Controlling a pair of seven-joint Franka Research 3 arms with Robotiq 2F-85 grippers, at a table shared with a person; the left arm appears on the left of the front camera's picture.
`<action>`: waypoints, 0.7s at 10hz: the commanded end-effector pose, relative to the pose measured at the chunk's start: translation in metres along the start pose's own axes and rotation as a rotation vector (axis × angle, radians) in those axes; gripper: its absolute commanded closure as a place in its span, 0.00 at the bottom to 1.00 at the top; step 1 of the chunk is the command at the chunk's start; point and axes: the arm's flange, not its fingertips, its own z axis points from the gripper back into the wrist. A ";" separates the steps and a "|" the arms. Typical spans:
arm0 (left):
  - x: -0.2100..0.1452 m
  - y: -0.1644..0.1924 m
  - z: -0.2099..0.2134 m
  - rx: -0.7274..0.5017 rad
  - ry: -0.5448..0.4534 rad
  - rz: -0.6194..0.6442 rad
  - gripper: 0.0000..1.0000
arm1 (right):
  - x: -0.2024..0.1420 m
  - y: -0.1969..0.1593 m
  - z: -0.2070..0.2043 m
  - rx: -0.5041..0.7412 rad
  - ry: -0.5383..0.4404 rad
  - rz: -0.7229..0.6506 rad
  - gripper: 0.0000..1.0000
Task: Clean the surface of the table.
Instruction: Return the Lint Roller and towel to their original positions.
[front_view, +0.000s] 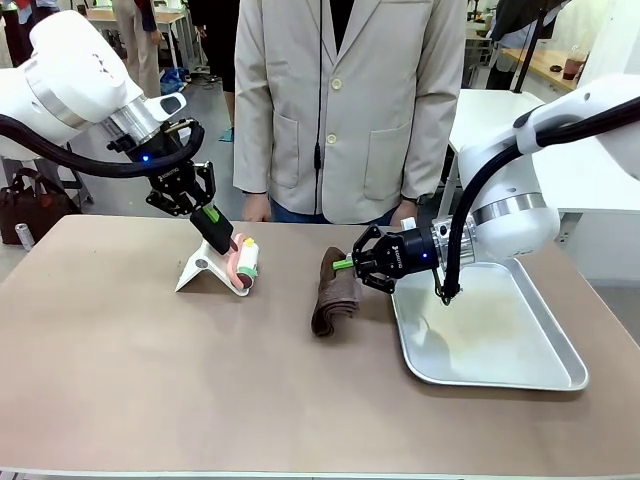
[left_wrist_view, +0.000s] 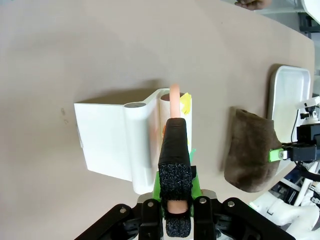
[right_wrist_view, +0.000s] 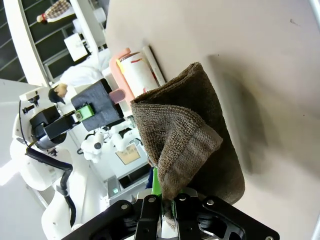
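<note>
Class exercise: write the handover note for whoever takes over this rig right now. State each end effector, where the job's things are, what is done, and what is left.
Left end effector: shut on the pink handle of the lint roller, which sits in its white stand on the table.
Right end effector: shut on the brown cloth, which hangs folded above the table just left of the metal tray.
Person's hands rest at the far edge.
Done: both tools gripped.
Left: probably the wiping and rolling itself; progress cannot be told.

You won't find any readable text here: the markings on the right gripper (front_view: 343, 265) body and the label on the roll (front_view: 247, 258) are too small to read.
</note>
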 end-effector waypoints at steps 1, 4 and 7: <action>-0.001 0.002 -0.003 0.033 -0.011 0.008 0.78 | 0.006 0.004 -0.004 0.037 0.003 0.001 0.93; -0.004 0.007 -0.009 0.035 -0.007 0.002 0.78 | 0.006 0.004 -0.004 0.033 0.004 0.000 0.93; -0.003 0.016 -0.015 0.010 0.006 0.011 0.78 | 0.006 0.004 -0.004 0.035 0.001 0.002 0.93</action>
